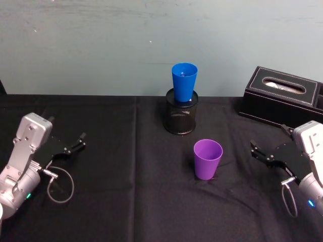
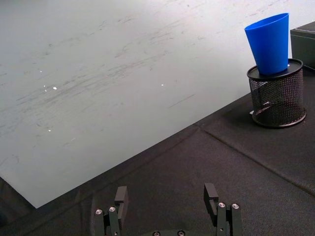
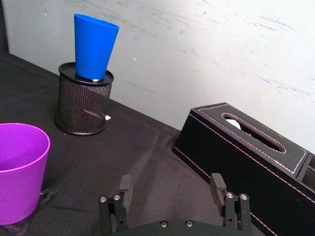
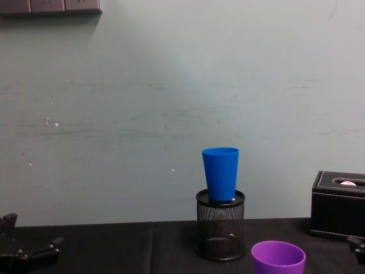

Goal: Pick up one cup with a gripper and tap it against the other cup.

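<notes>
Closest to the robot, the left gripper (image 2: pixel 166 194) is hovering low over the black tablecloth (image 1: pixel 126 201), well to the left of the black mesh pen holder (image 1: pixel 181 118) and nearer the robot than it. Its two fingers are standing wide apart, gripping nothing and touching nothing. Opposite it, the right gripper (image 3: pixel 171 181) is hanging well to the right of the pen holder, also on the robot's side of it. Its fingers are likewise spread wide with only bare cloth between them. Just in front of the pen holder and a little to its right, the purple cup (image 1: pixel 208 159) is standing upright on the cloth with its mouth up, apart from the holder and from both grippers. On top of the pen holder the blue tumbler (image 1: pixel 184 80) is sitting upright, rising well above the mesh rim while its base is resting at the rim. Farther right of the pen holder, near the wall, a black tissue box (image 1: pixel 282 98) is resting on the cloth, its far end running off the head view's edge. In the chest view the bottom edge is cutting off the purple cup below its rim.
</notes>
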Robot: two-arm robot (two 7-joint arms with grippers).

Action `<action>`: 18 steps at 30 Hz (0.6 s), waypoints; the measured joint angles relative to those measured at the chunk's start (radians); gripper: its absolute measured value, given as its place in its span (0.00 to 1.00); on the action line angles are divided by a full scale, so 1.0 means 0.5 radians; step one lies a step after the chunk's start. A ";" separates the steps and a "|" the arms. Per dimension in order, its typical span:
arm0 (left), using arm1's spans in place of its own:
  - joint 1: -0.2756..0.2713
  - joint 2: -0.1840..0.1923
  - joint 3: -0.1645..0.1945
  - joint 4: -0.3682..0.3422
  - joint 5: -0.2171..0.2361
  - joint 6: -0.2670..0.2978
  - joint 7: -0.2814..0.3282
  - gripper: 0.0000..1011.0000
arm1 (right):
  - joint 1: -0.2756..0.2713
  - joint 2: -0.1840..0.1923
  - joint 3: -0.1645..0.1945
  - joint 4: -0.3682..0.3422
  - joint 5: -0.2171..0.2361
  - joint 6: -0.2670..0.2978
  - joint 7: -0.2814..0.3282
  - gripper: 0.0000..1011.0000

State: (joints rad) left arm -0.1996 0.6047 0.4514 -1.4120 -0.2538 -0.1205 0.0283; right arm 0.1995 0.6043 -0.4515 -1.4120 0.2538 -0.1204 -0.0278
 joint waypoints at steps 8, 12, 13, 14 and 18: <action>0.000 0.000 0.000 0.000 0.000 0.000 0.000 1.00 | 0.000 0.001 0.000 0.000 0.000 0.000 -0.001 0.99; 0.000 0.000 0.000 0.000 0.000 0.000 0.000 1.00 | 0.000 0.001 0.000 0.000 0.000 0.000 -0.001 0.99; 0.000 0.000 0.000 0.000 0.000 0.000 0.000 1.00 | 0.000 0.001 0.000 0.000 0.000 0.000 -0.001 0.99; 0.000 0.000 0.000 0.000 0.000 0.000 0.000 1.00 | 0.000 0.001 0.000 0.000 0.000 0.000 -0.001 0.99; 0.000 0.000 0.000 0.000 0.000 0.000 0.000 1.00 | 0.000 0.001 0.000 0.000 0.000 0.000 -0.001 0.99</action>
State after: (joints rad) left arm -0.1996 0.6047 0.4514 -1.4120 -0.2539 -0.1205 0.0283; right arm 0.1996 0.6047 -0.4514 -1.4119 0.2539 -0.1205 -0.0283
